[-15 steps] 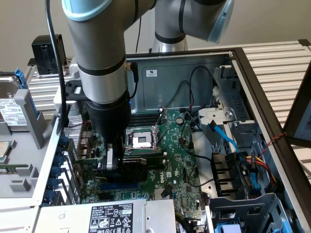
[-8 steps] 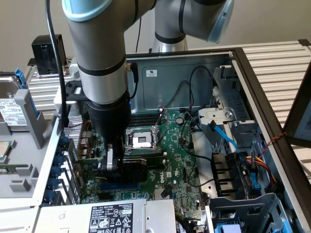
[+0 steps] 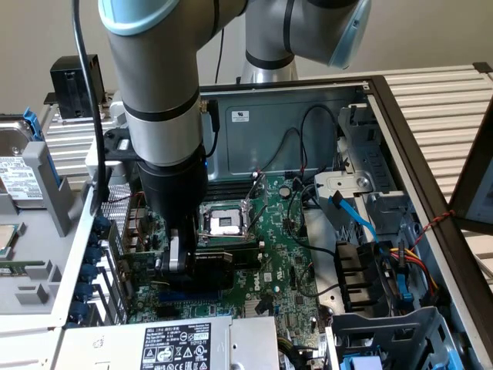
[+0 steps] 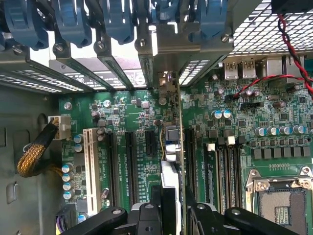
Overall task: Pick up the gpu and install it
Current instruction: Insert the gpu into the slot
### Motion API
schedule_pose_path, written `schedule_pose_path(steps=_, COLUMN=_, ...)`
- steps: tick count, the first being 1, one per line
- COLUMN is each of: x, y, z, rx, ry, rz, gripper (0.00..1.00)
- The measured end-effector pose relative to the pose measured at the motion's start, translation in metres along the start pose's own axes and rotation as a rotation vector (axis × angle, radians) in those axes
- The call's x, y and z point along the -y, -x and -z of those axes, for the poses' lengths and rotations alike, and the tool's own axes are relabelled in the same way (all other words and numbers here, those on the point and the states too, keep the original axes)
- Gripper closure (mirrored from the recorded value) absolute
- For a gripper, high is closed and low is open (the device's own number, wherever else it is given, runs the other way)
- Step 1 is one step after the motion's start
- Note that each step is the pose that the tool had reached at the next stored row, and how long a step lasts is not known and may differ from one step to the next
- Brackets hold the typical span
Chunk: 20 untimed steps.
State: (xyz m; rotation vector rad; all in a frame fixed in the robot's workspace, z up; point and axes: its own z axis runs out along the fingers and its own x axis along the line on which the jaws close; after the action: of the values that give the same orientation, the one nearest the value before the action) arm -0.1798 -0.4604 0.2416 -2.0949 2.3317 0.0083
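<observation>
The gpu (image 3: 214, 266) shows its black shroud just below the CPU socket (image 3: 225, 222), standing on edge low over the green motherboard (image 3: 289, 254). My gripper (image 3: 179, 260) is shut on it from above. In the wrist view the gpu (image 4: 172, 142) appears edge-on, running between the black expansion slots toward the case's rear bracket openings. The gripper (image 4: 172, 218) has one black finger on each side of the card. Whether the card's edge sits fully in its slot is hidden.
Blue slot latches (image 4: 117, 19) line the rear wall of the open case. A white slot (image 4: 89, 161) and a braided cable (image 4: 36, 152) lie beside the card. The power supply (image 3: 169, 343), a drive cage with blue cables (image 3: 362, 220) and a hard drive (image 3: 19, 173) surround the board.
</observation>
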Motion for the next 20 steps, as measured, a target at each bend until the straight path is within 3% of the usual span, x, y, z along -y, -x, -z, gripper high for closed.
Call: schedule_pose_path(steps=20, x=-0.0011, y=-0.0002, z=-0.001, rx=0.0006, ry=-0.0001, rz=0.0, gripper=0.72)
